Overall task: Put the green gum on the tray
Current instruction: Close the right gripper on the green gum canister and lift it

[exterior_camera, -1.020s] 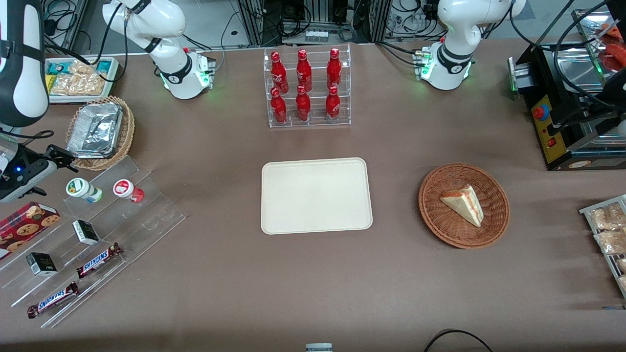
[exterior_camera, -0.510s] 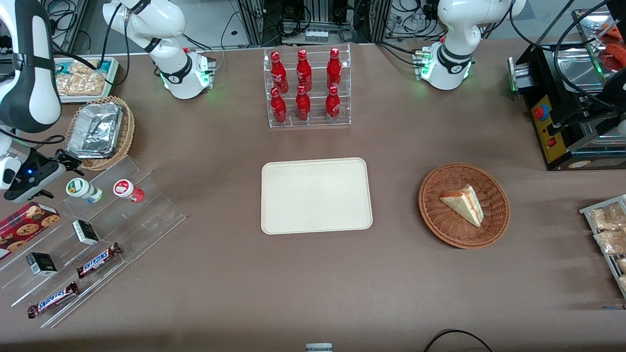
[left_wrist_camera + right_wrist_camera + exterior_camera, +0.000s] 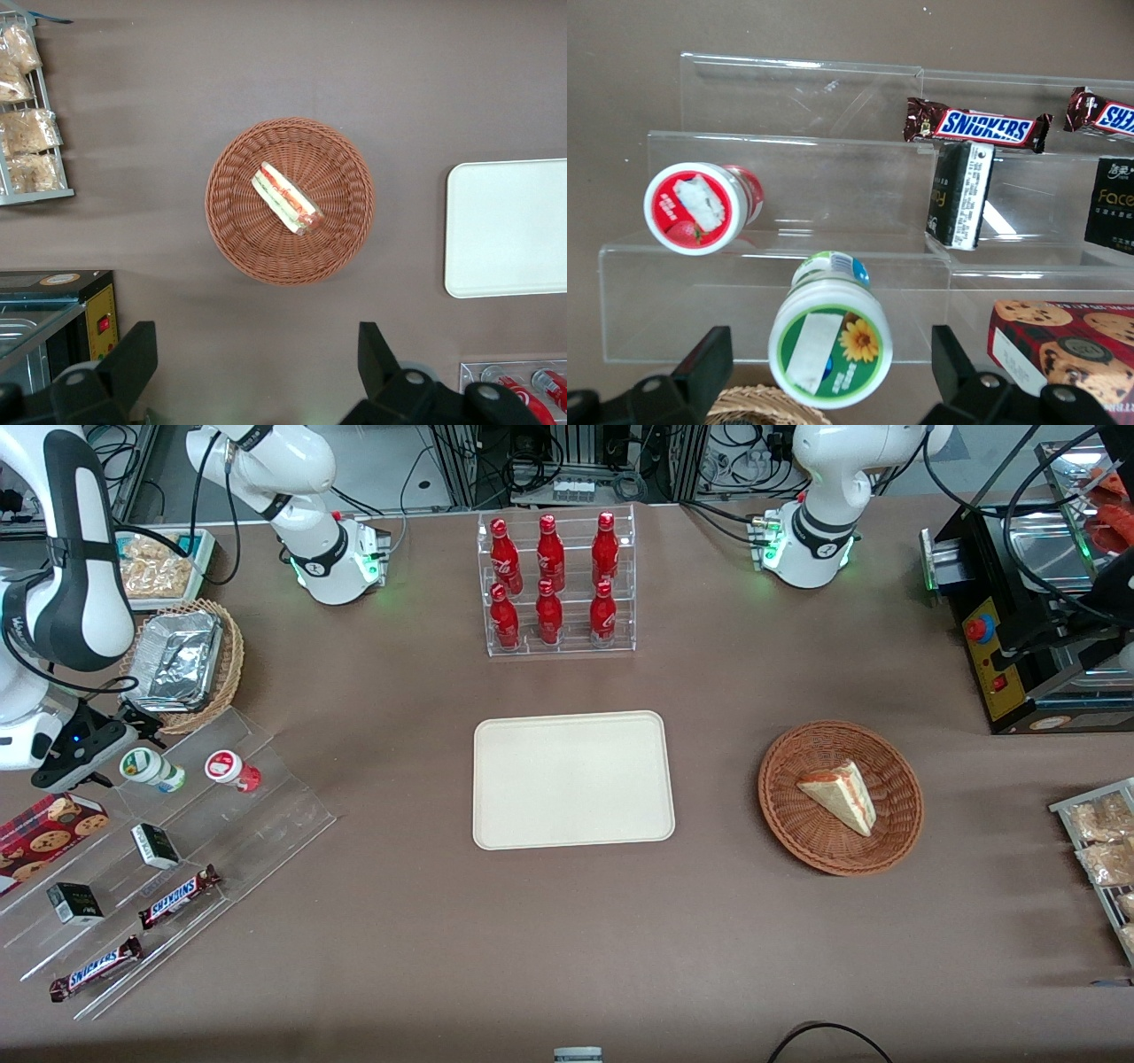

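Observation:
The green gum (image 3: 151, 768) stands on the top step of the clear acrylic stand (image 3: 266, 815) at the working arm's end of the table, beside the red-lidded gum bottle (image 3: 229, 769). My gripper (image 3: 124, 731) hovers close by the green gum, slightly farther from the front camera. In the right wrist view the gripper (image 3: 830, 367) is open, with the green gum's lid (image 3: 830, 352) between its two fingers (image 3: 704, 363) and not touched. The cream tray (image 3: 573, 779) lies bare at the table's middle.
The stand also holds two Snickers bars (image 3: 177, 895), small black boxes (image 3: 155, 845) and a cookie box (image 3: 44, 828). A wicker basket with foil containers (image 3: 182, 662) stands just by the gripper. A cola rack (image 3: 558, 584) and a sandwich basket (image 3: 840, 797) stand farther off.
My arm has come down, bringing the gripper up to the green gum. The objects have not moved.

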`<action>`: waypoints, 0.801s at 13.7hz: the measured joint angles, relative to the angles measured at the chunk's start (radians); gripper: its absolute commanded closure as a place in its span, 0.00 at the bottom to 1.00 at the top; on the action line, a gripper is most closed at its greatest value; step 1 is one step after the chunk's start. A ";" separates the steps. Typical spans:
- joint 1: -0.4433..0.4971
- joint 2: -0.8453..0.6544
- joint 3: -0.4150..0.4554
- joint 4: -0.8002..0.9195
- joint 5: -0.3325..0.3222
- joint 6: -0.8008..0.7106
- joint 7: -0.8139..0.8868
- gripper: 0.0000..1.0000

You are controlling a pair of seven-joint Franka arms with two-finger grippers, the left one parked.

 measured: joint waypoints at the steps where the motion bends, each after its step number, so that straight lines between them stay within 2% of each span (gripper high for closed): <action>1: 0.000 0.007 0.000 -0.001 0.000 0.011 -0.003 0.03; 2: 0.000 0.014 0.000 -0.003 0.000 0.017 -0.006 0.09; 3: -0.001 0.018 0.000 -0.006 0.000 0.021 -0.008 0.28; 5: -0.002 0.018 0.000 -0.010 0.000 0.026 -0.013 0.73; 6: -0.002 0.018 0.000 -0.012 0.000 0.026 -0.015 0.91; 7: -0.002 0.018 0.000 -0.013 0.000 0.026 -0.016 1.00; 11: -0.002 0.017 0.000 -0.013 0.000 0.026 -0.017 1.00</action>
